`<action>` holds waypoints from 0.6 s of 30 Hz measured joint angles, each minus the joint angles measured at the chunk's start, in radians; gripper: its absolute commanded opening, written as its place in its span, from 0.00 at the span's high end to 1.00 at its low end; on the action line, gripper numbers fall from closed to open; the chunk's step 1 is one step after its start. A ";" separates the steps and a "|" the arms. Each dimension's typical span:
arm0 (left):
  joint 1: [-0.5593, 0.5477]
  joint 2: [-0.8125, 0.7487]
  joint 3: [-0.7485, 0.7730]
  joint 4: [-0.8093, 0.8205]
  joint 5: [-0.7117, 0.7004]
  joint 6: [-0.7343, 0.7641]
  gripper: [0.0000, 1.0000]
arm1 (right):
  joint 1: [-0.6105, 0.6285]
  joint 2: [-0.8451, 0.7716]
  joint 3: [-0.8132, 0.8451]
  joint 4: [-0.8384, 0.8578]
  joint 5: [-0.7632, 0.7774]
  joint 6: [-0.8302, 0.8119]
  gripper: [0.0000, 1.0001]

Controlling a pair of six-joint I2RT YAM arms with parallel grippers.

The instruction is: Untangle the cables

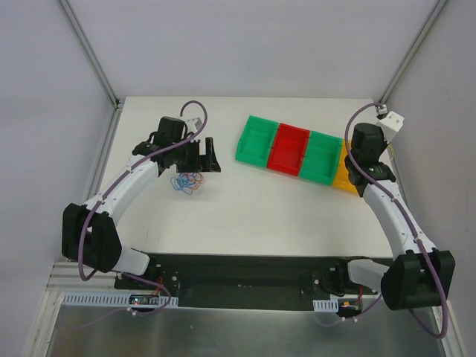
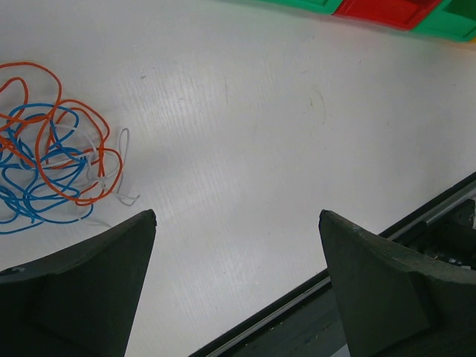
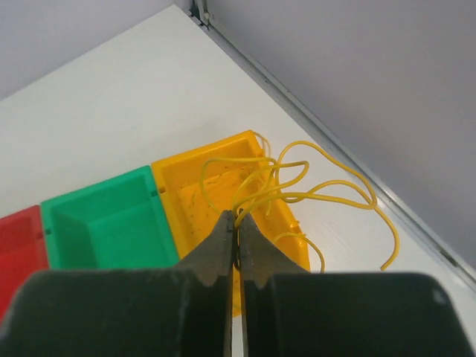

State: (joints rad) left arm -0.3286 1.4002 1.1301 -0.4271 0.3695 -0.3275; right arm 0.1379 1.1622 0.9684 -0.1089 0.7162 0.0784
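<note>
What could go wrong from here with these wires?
The thin yellow wire pinched in the shut right tool loops past the rim of the yellow plastic bin, so releasing may leave it outside. The open left tool sits beside the orange, blue and white wire tangle, so closing now might grab nothing.

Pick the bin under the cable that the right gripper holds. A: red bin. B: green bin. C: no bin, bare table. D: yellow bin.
D: the right gripper, shut on the yellow cable, holds its loops over the yellow bin.
</note>
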 measured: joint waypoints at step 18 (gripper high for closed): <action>0.000 0.054 0.000 0.004 0.043 -0.006 0.10 | -0.035 0.378 0.056 -0.039 -0.188 -0.165 0.99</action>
State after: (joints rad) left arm -0.3286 1.4544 1.1301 -0.4229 0.4122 -0.3340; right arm 0.1032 1.5398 1.0241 -0.1474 0.5278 -0.0868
